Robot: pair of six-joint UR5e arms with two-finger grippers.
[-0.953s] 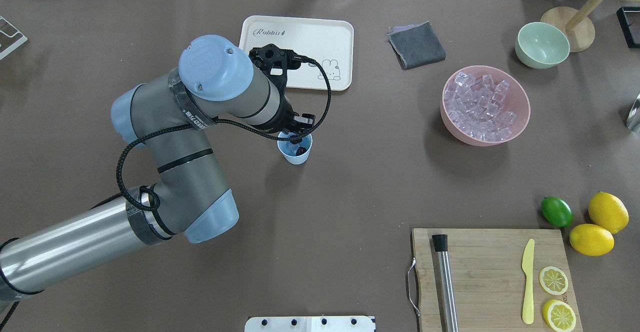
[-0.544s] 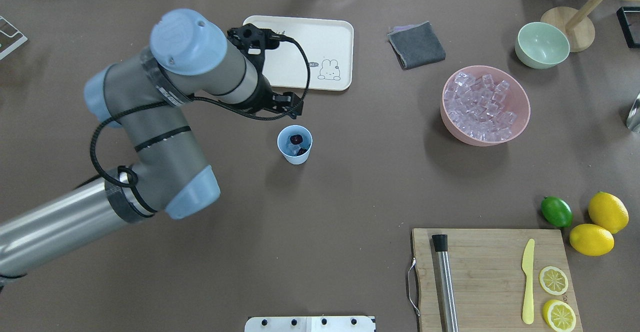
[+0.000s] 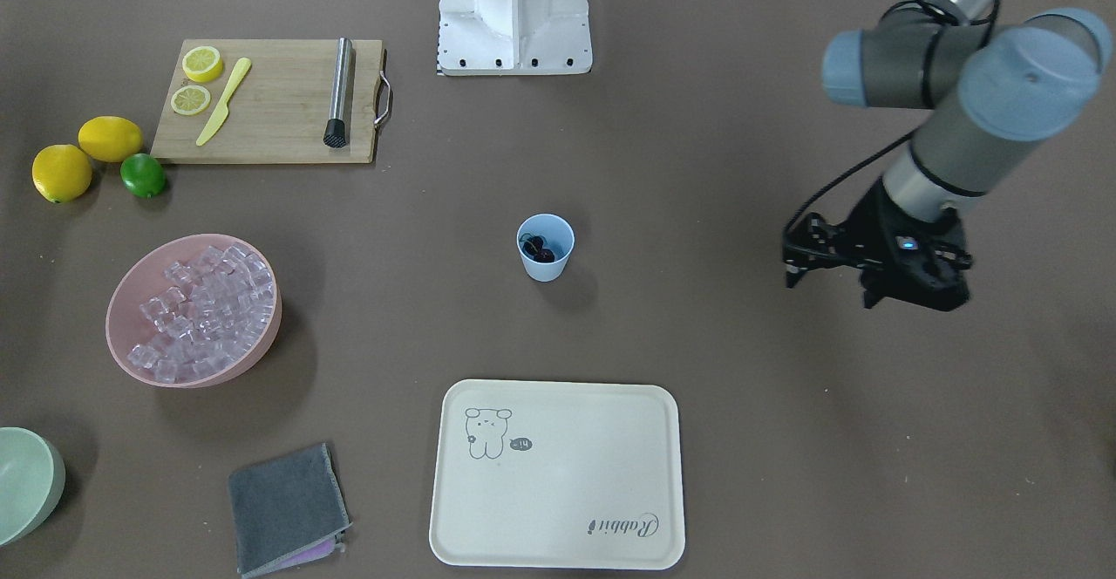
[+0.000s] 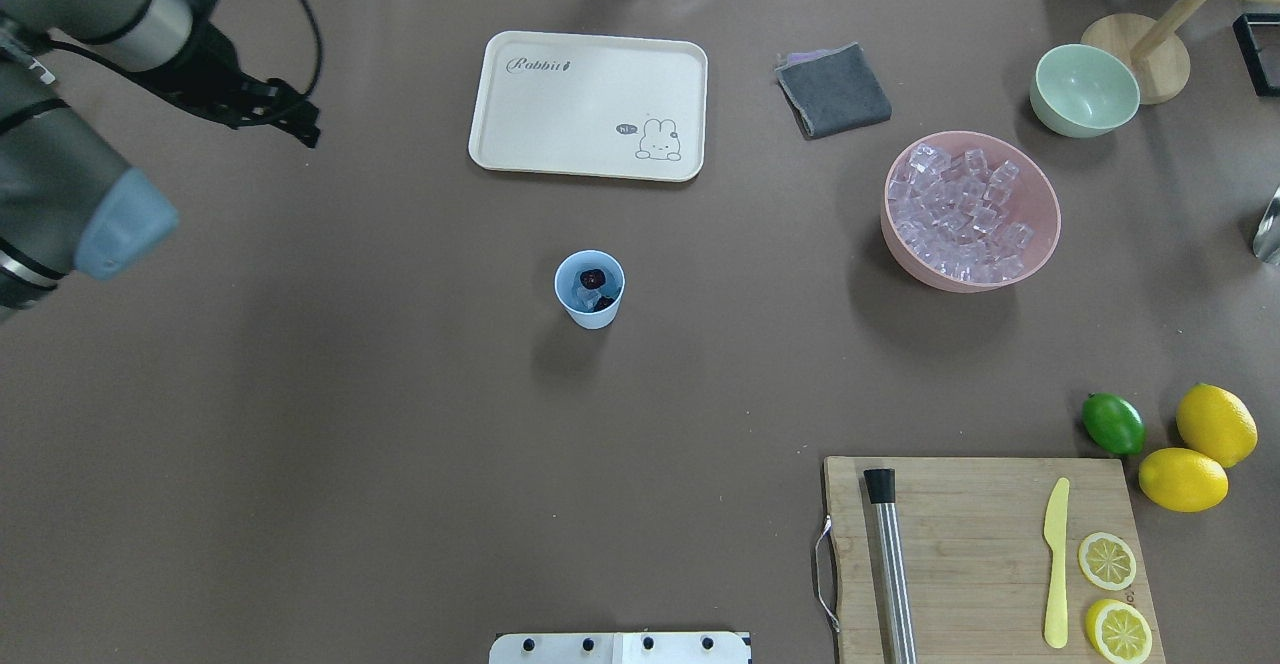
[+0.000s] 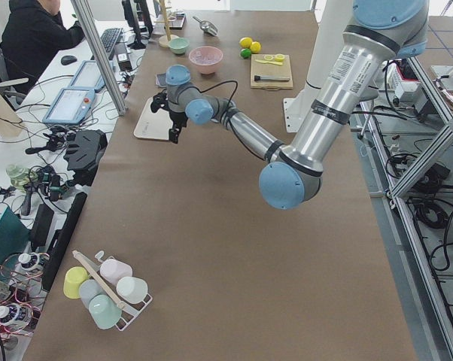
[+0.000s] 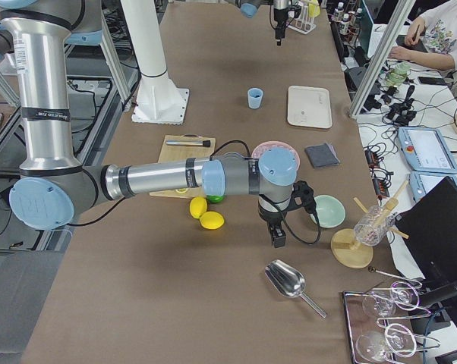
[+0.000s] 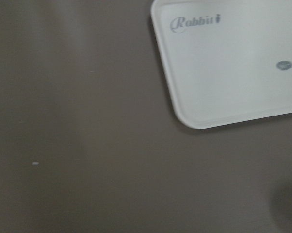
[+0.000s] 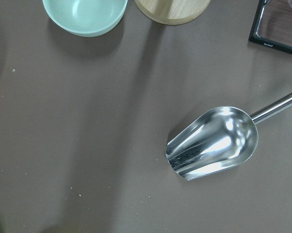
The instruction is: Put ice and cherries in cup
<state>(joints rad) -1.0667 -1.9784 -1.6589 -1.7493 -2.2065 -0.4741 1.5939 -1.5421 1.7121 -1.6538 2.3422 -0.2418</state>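
Upper left of the overhead view, the left gripper [image 4: 300, 124] hangs over the table [image 4: 300, 394], well apart from the cup [image 4: 590, 319]; I cannot tell whether its fingers are spread. The tray [image 4: 560, 114] lies at top centre. The cup stands upright at centre with the cherries [image 4: 594, 278] inside. At right, ice [image 4: 960, 209] fills the bowl [image 4: 900, 256]. In the right side view, lower centre, the right gripper [image 6: 278, 236] hangs near the scoop [image 6: 288, 282]; its fingers cannot be judged.

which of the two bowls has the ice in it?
The pink bowl, heaped with ice. The pale green bowl beside the wooden stand looks empty.
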